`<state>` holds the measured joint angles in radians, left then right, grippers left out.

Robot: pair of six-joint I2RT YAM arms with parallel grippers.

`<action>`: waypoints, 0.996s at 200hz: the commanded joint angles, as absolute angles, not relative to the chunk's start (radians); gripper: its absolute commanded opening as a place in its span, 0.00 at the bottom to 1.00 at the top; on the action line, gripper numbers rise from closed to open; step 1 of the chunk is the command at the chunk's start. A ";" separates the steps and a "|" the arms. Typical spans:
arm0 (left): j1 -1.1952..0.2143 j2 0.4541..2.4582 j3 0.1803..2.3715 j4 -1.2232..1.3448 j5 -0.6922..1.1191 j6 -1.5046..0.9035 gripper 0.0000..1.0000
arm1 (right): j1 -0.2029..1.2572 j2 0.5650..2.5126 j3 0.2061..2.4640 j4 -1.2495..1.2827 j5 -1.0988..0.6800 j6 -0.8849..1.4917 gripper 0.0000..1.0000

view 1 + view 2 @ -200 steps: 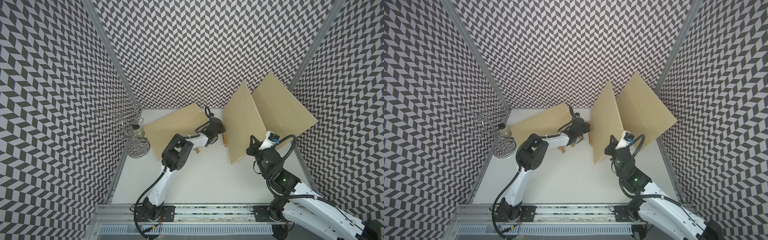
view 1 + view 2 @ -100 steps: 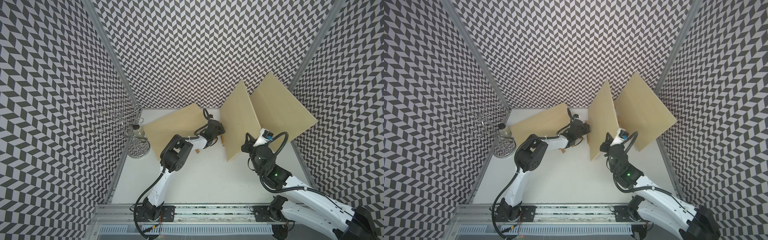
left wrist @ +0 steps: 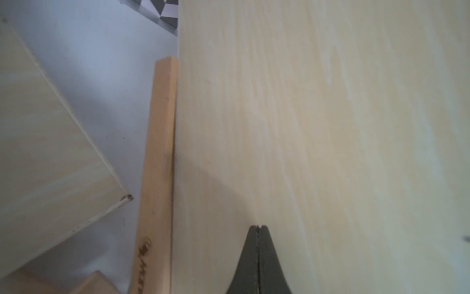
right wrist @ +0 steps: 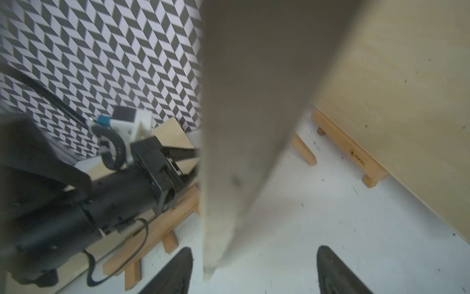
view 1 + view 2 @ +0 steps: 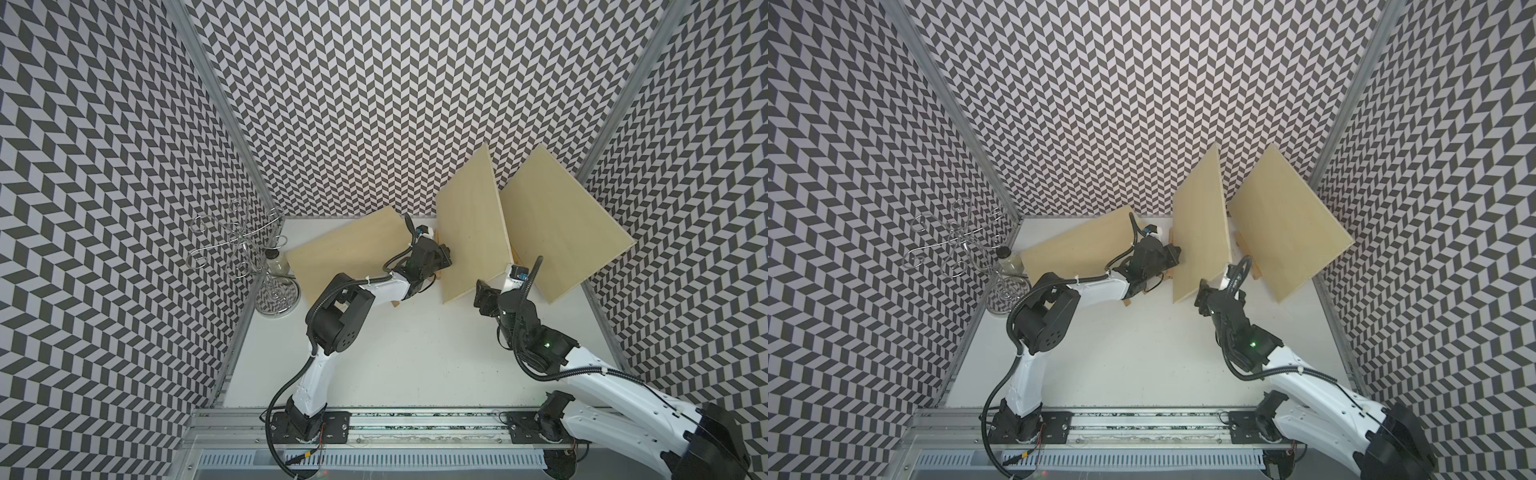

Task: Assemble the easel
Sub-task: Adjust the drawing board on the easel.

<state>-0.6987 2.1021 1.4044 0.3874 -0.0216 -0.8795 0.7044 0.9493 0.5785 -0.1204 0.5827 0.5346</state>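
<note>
Three pale plywood boards show in both top views. The middle board (image 5: 471, 232) (image 5: 1202, 232) stands nearly upright on its lower edge. My left gripper (image 5: 442, 257) (image 3: 258, 226) is shut on nothing, its tip against that board's face, beside a wooden stand bar (image 3: 157, 165). My right gripper (image 5: 484, 297) (image 4: 254, 269) is open, with the board's lower corner (image 4: 216, 249) between its fingers and touching neither. The right board (image 5: 561, 224) leans on its own wooden stand (image 4: 348, 150). The left board (image 5: 349, 253) lies tilted behind my left arm, over another stand (image 4: 152, 229).
A wire rack (image 5: 249, 249) on a round base stands at the back left with a small jar (image 5: 276, 264) beside it. Patterned walls close the cell on three sides. The white tabletop (image 5: 415, 353) stretches in front of both arms.
My right gripper carried the middle board leftward toward my left gripper, then opened and let go of it. My left gripper closed fully and stays at the board's face.
</note>
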 commanded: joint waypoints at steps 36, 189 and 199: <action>-0.552 1.851 1.190 0.420 -0.050 -0.913 0.00 | 0.709 0.867 0.602 -0.478 0.502 0.586 0.81; -0.541 2.052 1.282 0.410 0.179 -0.965 0.00 | 0.437 1.149 0.965 -0.423 0.381 0.258 0.84; -0.545 2.064 1.292 0.408 0.180 -0.965 0.00 | 0.432 1.147 0.983 -0.434 0.388 0.250 0.85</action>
